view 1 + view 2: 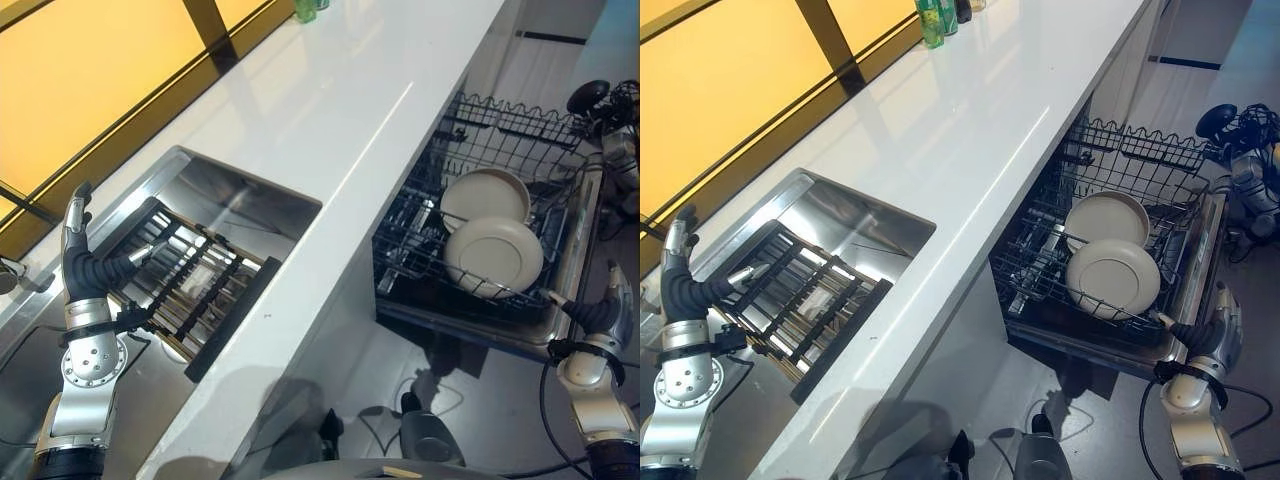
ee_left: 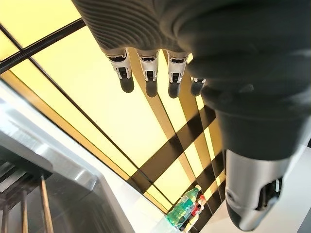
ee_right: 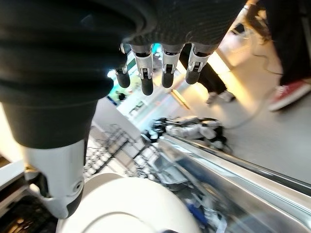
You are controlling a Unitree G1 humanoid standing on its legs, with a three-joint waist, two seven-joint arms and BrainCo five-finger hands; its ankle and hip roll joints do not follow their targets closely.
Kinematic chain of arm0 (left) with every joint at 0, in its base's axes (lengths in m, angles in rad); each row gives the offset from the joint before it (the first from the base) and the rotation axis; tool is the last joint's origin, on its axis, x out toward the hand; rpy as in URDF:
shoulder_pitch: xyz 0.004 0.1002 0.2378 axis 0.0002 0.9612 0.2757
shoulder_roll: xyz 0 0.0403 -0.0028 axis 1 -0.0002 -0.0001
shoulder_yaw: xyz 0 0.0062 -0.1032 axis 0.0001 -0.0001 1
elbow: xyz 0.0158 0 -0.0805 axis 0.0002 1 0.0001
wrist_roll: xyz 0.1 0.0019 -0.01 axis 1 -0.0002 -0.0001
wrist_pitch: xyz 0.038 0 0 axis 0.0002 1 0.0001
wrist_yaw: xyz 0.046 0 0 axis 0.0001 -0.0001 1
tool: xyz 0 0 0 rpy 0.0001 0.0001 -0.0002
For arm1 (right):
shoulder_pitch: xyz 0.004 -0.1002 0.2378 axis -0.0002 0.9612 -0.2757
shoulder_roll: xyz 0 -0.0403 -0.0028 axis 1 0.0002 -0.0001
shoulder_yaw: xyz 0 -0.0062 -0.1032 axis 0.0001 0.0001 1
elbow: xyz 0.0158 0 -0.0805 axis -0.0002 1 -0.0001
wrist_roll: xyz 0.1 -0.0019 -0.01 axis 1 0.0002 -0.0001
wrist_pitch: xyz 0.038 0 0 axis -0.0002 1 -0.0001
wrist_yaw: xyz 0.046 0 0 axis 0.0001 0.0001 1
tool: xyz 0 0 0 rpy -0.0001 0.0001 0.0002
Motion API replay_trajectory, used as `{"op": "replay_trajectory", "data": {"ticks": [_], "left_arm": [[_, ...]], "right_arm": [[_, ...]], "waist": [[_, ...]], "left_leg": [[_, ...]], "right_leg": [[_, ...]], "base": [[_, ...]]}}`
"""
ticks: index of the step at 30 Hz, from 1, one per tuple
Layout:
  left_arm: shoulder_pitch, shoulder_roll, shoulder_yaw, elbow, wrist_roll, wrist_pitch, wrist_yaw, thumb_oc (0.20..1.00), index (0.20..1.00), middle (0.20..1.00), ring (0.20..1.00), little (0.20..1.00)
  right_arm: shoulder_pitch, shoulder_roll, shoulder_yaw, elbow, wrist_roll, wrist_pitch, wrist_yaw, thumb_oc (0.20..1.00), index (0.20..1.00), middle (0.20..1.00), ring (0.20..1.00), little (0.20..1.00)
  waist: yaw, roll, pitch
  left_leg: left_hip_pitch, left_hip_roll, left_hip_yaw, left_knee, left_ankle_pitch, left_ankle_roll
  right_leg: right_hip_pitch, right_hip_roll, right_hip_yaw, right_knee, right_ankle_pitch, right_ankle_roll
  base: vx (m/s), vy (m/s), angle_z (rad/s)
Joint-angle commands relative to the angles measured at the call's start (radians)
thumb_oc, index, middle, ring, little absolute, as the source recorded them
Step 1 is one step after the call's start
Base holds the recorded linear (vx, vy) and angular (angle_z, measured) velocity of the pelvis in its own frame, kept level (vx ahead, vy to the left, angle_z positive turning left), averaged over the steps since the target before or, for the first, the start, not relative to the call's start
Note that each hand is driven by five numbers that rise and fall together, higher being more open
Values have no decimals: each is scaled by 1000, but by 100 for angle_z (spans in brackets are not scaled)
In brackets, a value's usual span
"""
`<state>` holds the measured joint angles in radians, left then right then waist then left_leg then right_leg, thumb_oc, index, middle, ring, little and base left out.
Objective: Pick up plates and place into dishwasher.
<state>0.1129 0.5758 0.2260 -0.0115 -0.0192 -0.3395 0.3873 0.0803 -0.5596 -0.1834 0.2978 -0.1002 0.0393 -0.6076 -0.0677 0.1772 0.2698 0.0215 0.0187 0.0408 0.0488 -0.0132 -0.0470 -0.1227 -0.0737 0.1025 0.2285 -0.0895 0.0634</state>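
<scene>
Plates (image 1: pixel 494 252): two cream ones already stand in the dishwasher rack (image 1: pixel 420 235), one just behind the other, leaning upright between the wire tines of the pulled-out lower basket under the counter (image 1: pixel 330 130). I judge the loading mostly or fully done, since I see no more plates anywhere; the dark drying rack (image 1: pixel 195 290) sitting in the steel sink (image 1: pixel 240 195) looks bare, and the counter carries just a few bottles (image 1: pixel 940 15) at its far end by the window. My left hand (image 1: pixel 85 265) hangs over the sink by the drying rack, fingers straight and relaxed, holding nothing; the left wrist view confirms the fingers extended with only window beyond them. My right hand (image 1: pixel 610 310) sits at the near corner of the dishwasher rack, just beside the front plate, fingers loose and straight in the right wrist view, also empty, with the plate rim showing below it. What is left, as far as I can judge: check for any remaining dish, else finish. No labels or writing legible; bottle print too small to tell.
</scene>
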Motion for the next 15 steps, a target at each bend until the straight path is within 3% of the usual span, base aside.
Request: {"op": "replay_trajectory", "data": {"ticks": [1,6,10,15], "left_arm": [[-20,18,18,16,-44,-30,54,1000,1000,1000,1000,1000],[-62,7,-42,37,-50,-41,114,1000,1000,1000,1000,1000],[-118,10,-108,41,-56,-42,168,1000,1000,1000,1000,1000],[-171,6,-161,25,-53,-30,224,1000,1000,1000,1000,1000]], "right_arm": [[-60,-51,10,-21,118,-103,-56,1000,1000,1000,1000,1000],[-135,-57,7,-3,261,-199,-88,1000,1000,1000,1000,1000],[-230,-61,20,20,445,-299,-35,1000,1000,1000,1000,1000],[-357,-78,54,77,514,-382,46,1000,1000,1000,1000,1000]], "waist": [[-26,-26,10],[-39,8,75],[-44,38,136],[-37,73,188]], "left_leg": [[-127,-55,-29,235,-133,21],[-219,-62,-20,322,-144,17],[-290,-66,-15,364,-141,8],[-341,-75,-24,369,-125,-2]], "right_leg": [[-17,-139,18,-79,104,95],[-100,-144,39,-21,98,86],[-162,-148,46,8,95,76],[-208,-156,48,21,95,67]], "base": [[-75,68,-15],[-129,68,-3],[-164,41,-6],[-124,33,-5]]}}
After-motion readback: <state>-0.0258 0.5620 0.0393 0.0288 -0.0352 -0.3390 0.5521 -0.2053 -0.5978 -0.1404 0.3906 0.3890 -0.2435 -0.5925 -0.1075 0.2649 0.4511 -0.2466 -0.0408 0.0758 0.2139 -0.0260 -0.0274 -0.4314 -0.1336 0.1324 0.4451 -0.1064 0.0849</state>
